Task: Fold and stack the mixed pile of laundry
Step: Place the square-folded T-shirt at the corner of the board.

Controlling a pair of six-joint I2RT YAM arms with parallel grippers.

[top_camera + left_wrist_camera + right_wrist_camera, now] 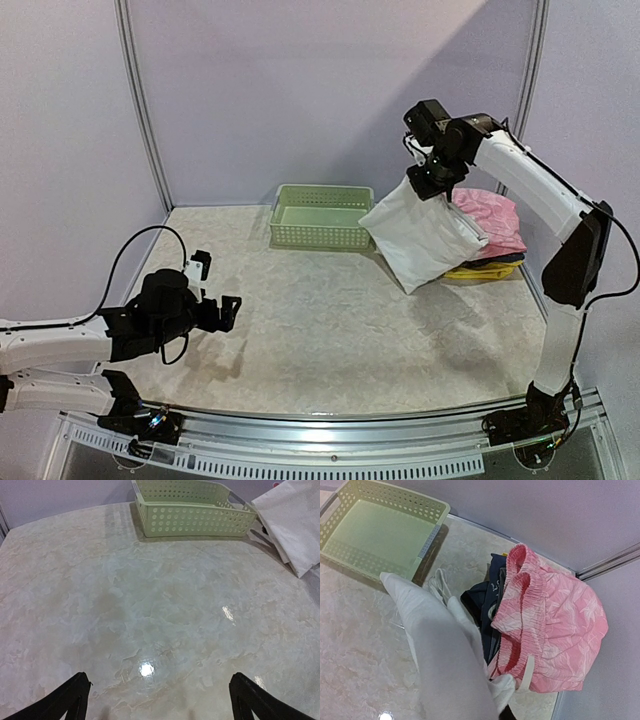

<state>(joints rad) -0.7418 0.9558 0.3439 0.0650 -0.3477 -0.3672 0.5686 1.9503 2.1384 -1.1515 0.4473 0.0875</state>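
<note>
DESK: Where is the laundry?

PHOTO: At the far right of the table (330, 340). The white piece (420, 240) hangs from the right tool (432, 180), whose jaws are clamped together on its upper corner. The cloth drapes down and to the left, in front of the right end of the pale green lattice basket (320, 215). It is not clear whether its lowest corner touches the table.

DESK: And the pink piece?

PHOTO: The pink piece (492, 215) lies just behind and to the right of the hanging white cloth. It rests on top of the folded dark blue and yellow clothes (485, 268), near the right wall. In the right wrist view its gathered waistband is turned toward the left, and a pale drawstring tie (527, 672) lies at its near edge. Dark blue cloth shows just left of the waistband. The white piece fills the near foreground of that view and hides the tool's own fingers.

DESK: The left arm?

PHOTO: The left tool (215, 290) hovers above the near left part of the table, jaws spread wide apart and gripping nothing. Its wrist view shows dark fingers (65, 705) at the lower corners with marbled table surface between them. The basket is at the far edge of that view, and a corner of the white piece is at upper right.

DESK: The basket?

PHOTO: It stands upright at the far middle of the table, near the back wall and well apart from the left tool.
</note>
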